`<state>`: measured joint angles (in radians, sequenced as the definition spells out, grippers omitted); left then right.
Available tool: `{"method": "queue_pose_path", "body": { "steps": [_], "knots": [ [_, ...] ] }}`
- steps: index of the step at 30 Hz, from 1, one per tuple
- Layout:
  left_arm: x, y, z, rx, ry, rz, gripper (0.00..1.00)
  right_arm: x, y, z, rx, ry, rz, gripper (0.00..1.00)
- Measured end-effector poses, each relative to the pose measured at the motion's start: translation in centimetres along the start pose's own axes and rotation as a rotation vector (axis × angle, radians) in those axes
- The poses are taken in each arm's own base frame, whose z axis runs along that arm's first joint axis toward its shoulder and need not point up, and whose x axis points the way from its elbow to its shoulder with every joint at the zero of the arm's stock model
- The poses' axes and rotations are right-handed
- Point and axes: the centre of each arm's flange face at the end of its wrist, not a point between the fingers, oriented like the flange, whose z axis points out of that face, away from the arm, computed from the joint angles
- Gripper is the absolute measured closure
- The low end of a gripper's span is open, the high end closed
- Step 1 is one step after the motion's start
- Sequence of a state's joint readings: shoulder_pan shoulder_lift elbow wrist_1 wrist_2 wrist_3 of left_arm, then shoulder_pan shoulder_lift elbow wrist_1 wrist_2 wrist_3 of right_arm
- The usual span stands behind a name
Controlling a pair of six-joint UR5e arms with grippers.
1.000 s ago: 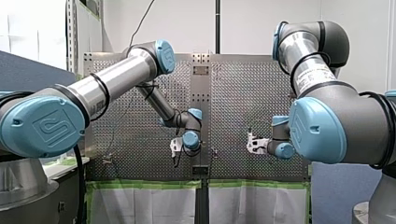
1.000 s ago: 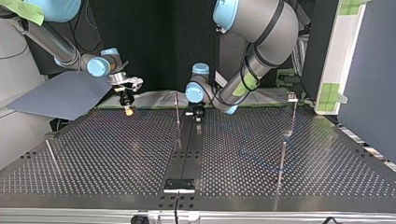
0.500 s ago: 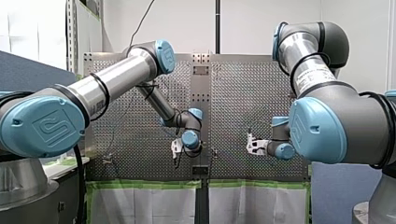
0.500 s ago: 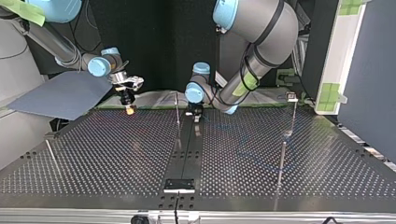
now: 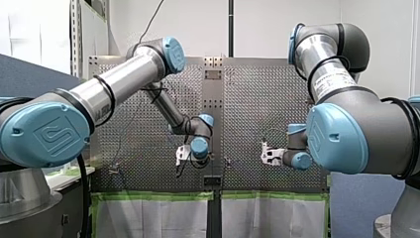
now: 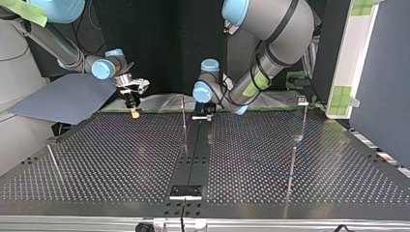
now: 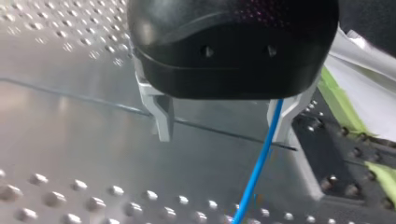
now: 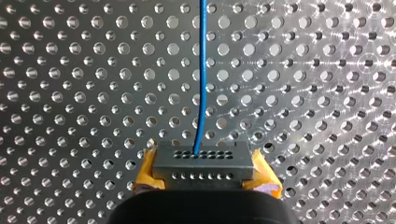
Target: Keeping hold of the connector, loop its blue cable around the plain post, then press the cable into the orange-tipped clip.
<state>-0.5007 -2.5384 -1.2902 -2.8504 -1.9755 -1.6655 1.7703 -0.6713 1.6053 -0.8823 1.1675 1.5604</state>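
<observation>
Top and front views: within the last second my left tool point(image 7: 224, 133) has turned at the wrist and shifted slightly toward the front view's left, while my right arm has held its place. Left wrist view: the left tool's fingers point(image 7: 161, 116) stand spread, grasping nothing. The blue cable point(image 7: 261, 154) runs close beside one finger, down toward the worktop point(image 6: 121, 159). Right wrist view: my right tool point(image 8: 204, 179) is clenched on the connector point(image 8: 201, 163), yellow pads on either side, and the cable leads straight away from it. A thin post point(image 6: 184, 118) stands just beside the left tool; whether it is the plain post I cannot tell. Judged stage: the left tool is lining up on the cable, and neither the loop nor the clip step is done.
</observation>
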Motion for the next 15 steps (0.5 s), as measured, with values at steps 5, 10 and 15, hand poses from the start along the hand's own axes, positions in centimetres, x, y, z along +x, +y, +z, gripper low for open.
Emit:
{"method": "queue_pose_path", "body": {
  "steps": [5,10,15],
  "knots": [
    [-1.1,-0.4,-1.5,0.042,-0.032,0.037,0.00,0.0,0.0,0.0,0.001,-0.004,0.001,1.00],
    [0.4,-0.6,-3.2,0.064,0.003,0.106,0.00,-0.1,-0.2,-0.1,0.002,-0.011,0.004,1.00],
    [1.8,0.0,-4.0,0.031,0.027,0.174,0.00,-0.2,-0.2,-0.1,0.003,-0.013,0.005,1.00]
  ]
}}
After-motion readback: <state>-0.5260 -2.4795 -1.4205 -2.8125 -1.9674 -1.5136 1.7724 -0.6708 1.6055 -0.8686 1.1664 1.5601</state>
